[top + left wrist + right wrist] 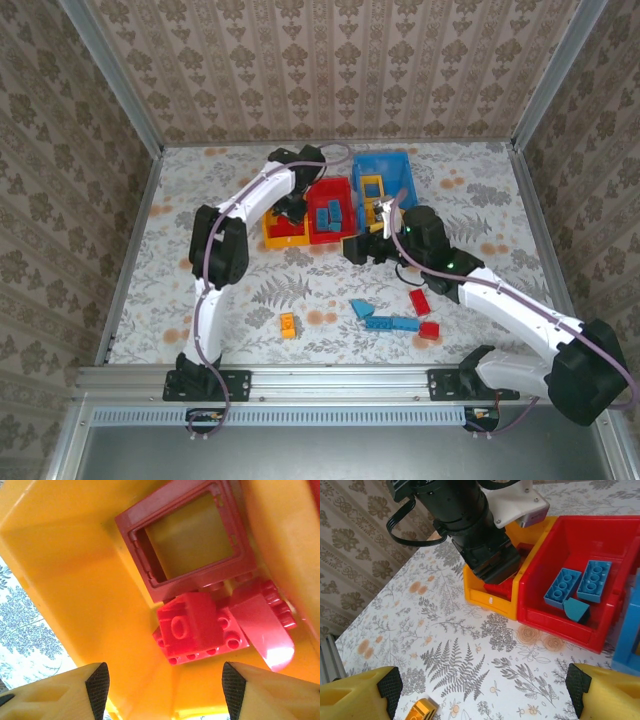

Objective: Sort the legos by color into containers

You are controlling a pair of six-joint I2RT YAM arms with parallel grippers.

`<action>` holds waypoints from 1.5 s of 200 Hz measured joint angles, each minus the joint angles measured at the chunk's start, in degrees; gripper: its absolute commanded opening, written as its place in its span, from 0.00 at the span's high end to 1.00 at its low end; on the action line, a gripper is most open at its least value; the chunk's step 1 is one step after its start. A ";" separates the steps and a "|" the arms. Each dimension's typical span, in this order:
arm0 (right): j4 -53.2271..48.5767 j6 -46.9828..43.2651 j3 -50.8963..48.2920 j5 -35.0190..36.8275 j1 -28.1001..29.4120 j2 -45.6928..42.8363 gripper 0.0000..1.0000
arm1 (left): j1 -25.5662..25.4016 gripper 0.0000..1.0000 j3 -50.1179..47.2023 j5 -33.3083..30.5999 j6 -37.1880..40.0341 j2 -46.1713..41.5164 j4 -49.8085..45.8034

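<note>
Left wrist: left gripper [165,684] gapes inside yellow bin [70,585]

Red legos [192,625], yellow-orange bin [75,580]

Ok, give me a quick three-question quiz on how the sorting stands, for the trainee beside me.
1. True or false: the red bin holds blue bricks.
2. What lies in the yellow bin beneath the left gripper? A) red pieces B) blue pieces C) nothing
3. Fill in: in the top view, ___ loose red bricks lie on the table.
Key: 1 true; 2 A; 3 two.
</note>
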 measured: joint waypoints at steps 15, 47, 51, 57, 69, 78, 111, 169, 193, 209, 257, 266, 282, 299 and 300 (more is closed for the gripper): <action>-2.43 -0.66 0.09 1.09 -0.13 -1.14 0.15 | -0.61 0.36 0.02 -0.15 -0.31 -0.17 -0.42; -13.90 -4.85 3.39 4.92 1.60 -1.73 0.17 | -2.36 0.35 -0.98 0.39 -3.65 -4.66 -0.76; -15.39 -5.40 3.85 5.46 2.27 -1.73 0.17 | -2.56 0.34 -1.86 0.76 -4.33 -6.12 -0.33; -18.10 -6.29 4.57 6.36 3.61 -1.66 0.17 | -2.95 0.33 -4.02 1.57 -5.40 -9.22 0.55; -22.97 -7.48 5.62 7.78 6.19 -1.36 0.18 | -3.67 0.32 -8.98 3.43 -7.48 -16.00 2.14; -26.49 -7.67 6.10 8.79 7.91 -0.59 0.18 | -4.39 0.32 -13.92 5.42 -9.40 -22.93 4.02; -36.92 -5.97 6.21 10.97 10.69 5.11 0.18 | -8.00 0.32 -30.64 14.05 -15.54 -45.24 11.43; -40.33 -0.09 6.34 10.19 12.94 16.98 0.19 | -13.70 0.32 -49.79 26.69 -21.31 -60.72 18.78; -39.95 1.55 7.23 9.81 13.03 20.76 0.24 | -14.88 0.32 -53.86 30.62 -22.49 -66.34 19.89; -39.80 2.56 7.37 9.62 13.03 21.73 0.27 | -14.93 0.32 -55.08 32.26 -23.28 -69.37 20.59; -37.48 4.59 7.87 8.90 13.03 26.03 0.42 | -15.08 0.32 -58.90 33.70 -25.62 -75.12 20.39; -37.24 4.63 8.22 8.74 13.03 26.84 0.43 | -15.08 0.32 -58.90 33.77 -25.75 -74.69 20.52; -36.65 4.74 8.72 8.68 13.03 28.37 0.47 | -15.08 0.32 -58.90 33.75 -25.77 -74.01 20.74; -36.46 4.76 8.90 8.76 13.03 28.48 0.54 | -15.08 0.32 -58.90 33.75 -25.77 -73.68 20.74; -36.44 4.68 8.92 8.76 13.03 28.48 0.55 | -15.08 0.32 -58.90 33.75 -25.77 -73.66 20.74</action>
